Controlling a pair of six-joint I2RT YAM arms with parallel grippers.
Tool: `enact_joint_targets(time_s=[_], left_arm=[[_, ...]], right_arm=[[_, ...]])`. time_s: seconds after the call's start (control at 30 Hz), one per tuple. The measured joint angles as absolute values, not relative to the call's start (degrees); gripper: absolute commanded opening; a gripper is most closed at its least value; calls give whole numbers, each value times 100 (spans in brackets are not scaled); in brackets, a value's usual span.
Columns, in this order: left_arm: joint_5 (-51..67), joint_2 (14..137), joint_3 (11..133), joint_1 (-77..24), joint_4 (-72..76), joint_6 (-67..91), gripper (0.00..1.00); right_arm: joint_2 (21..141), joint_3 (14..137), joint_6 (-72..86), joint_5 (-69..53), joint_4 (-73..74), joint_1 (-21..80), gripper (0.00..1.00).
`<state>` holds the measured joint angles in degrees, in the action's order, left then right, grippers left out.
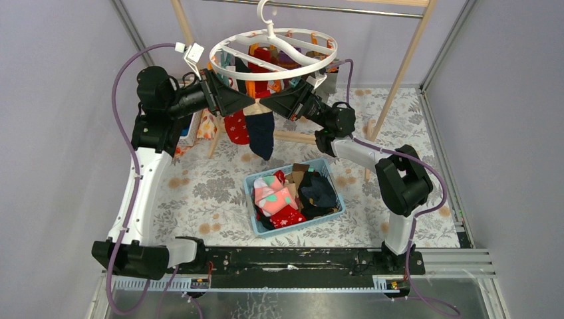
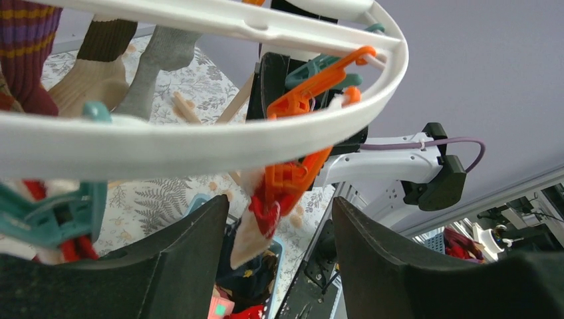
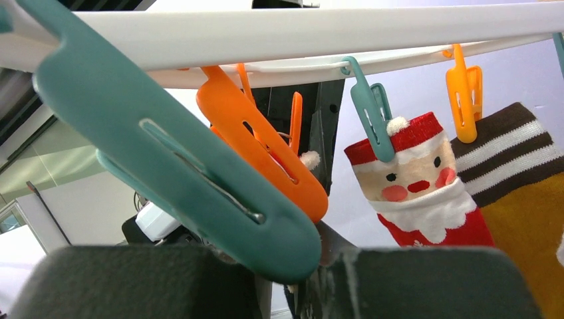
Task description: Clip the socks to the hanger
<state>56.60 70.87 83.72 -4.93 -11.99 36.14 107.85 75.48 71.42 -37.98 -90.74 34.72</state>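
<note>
The white ring hanger [image 1: 219, 53] hangs from the rail, with orange and teal clips. A red sock [image 1: 236, 127] and a navy sock [image 1: 263, 136] hang from it. Both grippers are raised under the ring. My left gripper [image 1: 250, 105] is open; in its wrist view [image 2: 279, 219] an orange clip [image 2: 289, 179] holding a red and cream sock [image 2: 249, 232] hangs between its fingers without touching them. My right gripper [image 1: 270, 106] faces it. Its jaws [image 3: 292, 266] are almost closed, with a bit of cream fabric in the gap, behind a teal clip [image 3: 173, 153].
A blue basket [image 1: 336, 189] of loose socks [image 1: 279, 199] sits on the floral mat below. A Santa sock [image 3: 419, 179] and a brown striped sock [image 3: 519, 166] hang clipped. The wooden rail frame [image 1: 406, 66] stands at the back. Grey walls close in both sides.
</note>
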Motion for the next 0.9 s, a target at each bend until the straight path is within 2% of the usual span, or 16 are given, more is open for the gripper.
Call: enact_joint_targets(time_s=[0.13,0.3,0.4,0.53,0.67,0.9], left_arm=[[5666,6875,8060,-478,-1229,3538,52],[5704,6862,7736,-478,-1219,3557,20],[5706,6899,7714,-478,-1205,3612,6],[5704,6893,7714,-473,-1157,3634,0],[5704,6886,7714,-445,-1157,3629,0],[5623,6805,7776,-401,-1299,3428,0]], right_arm=[[10785,7548,7142,-3750,-9074,3483,28],[10785,7548,7144,-3691,-9074,3500,34],[10785,7548,7148,-3664,-9072,3518,48],[10711,7319,7074,-3542,-9076,3531,65],[10554,6864,6919,-3387,-9074,3529,86],[10287,6261,6573,-2906,-9074,3496,88]])
